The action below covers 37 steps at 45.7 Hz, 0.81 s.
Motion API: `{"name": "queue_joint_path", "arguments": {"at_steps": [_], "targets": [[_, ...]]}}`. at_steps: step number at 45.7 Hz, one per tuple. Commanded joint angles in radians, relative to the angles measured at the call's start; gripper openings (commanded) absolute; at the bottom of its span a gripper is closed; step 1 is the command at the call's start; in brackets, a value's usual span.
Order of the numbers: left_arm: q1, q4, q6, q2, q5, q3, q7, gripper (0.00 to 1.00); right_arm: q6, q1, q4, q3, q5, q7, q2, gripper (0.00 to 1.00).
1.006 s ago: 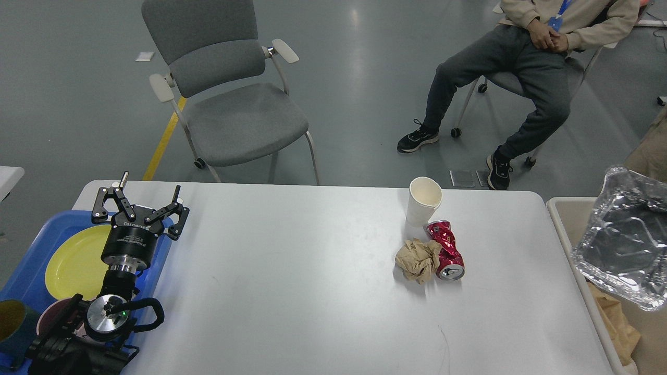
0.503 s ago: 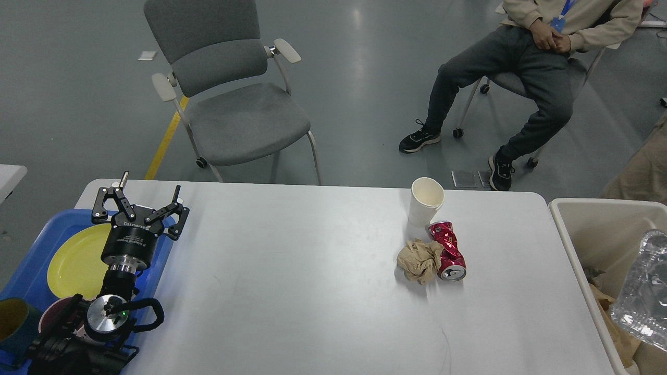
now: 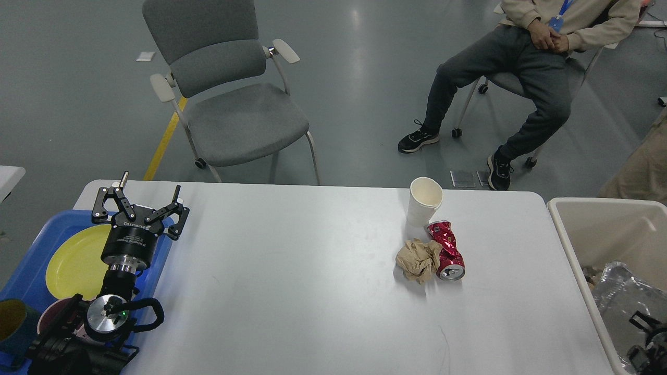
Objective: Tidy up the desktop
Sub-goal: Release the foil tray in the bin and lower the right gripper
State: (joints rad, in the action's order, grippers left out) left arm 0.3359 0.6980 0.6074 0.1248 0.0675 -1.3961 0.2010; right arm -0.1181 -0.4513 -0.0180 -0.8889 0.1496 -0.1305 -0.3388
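Note:
The white desktop (image 3: 312,281) holds a white paper cup (image 3: 424,202) standing upright, a crushed red can (image 3: 447,250) lying on its side, and a crumpled brown paper ball (image 3: 418,259) touching the can. My left gripper (image 3: 150,187) is open and empty above the table's left edge, over the blue tray. My right gripper (image 3: 645,341) shows only as dark parts at the bottom right, low inside the cream bin (image 3: 565,234), beside a crumpled foil tray (image 3: 620,294). Its fingers cannot be told apart.
The blue tray (image 3: 26,271) at the left holds a yellow plate (image 3: 73,260), a teal cup (image 3: 10,323) and a maroon bowl (image 3: 48,319). A grey chair (image 3: 239,114) and a seated person (image 3: 521,67) are beyond the table's far edge.
The foil tray has come down from above the bin into the bin. My right gripper has come into view low beside it. The left arm has not moved.

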Motion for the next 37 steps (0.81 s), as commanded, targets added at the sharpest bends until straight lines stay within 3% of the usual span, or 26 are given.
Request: {"name": "queue_joint_path", "arguments": {"at_steps": [1,11,13,15,16,17,21,37], "targets": [[0.0,0.0,0.0,-0.001,0.0,0.0,0.0,0.96,0.0,0.0,-0.002,0.004,0.002,-0.001,0.014,0.0],[0.0,0.0,0.0,0.001,0.0,0.0,0.0,0.96,0.002,0.0,-0.003,0.013,0.002,0.0,0.009,0.02],[0.0,0.0,0.0,0.001,0.0,0.0,0.0,0.96,-0.003,0.0,-0.003,0.018,0.002,0.002,0.006,0.34],[0.0,0.0,0.0,0.001,0.0,-0.001,0.0,0.96,-0.008,-0.003,-0.002,0.018,0.002,0.003,0.003,0.73],[0.0,0.0,0.0,-0.001,0.0,0.0,0.0,0.96,-0.014,-0.004,-0.002,0.018,0.002,0.003,0.0,0.88],[0.0,0.0,0.0,-0.001,0.0,0.0,0.0,0.96,-0.021,-0.006,-0.003,0.018,0.002,0.003,0.0,0.95],[0.0,0.0,0.0,-0.001,0.0,0.0,0.0,0.96,-0.038,-0.006,-0.01,0.018,0.001,0.003,0.0,1.0],[0.0,0.0,0.0,0.001,0.0,0.0,0.0,0.96,-0.035,-0.012,-0.014,0.019,0.001,0.003,-0.009,1.0]]}}
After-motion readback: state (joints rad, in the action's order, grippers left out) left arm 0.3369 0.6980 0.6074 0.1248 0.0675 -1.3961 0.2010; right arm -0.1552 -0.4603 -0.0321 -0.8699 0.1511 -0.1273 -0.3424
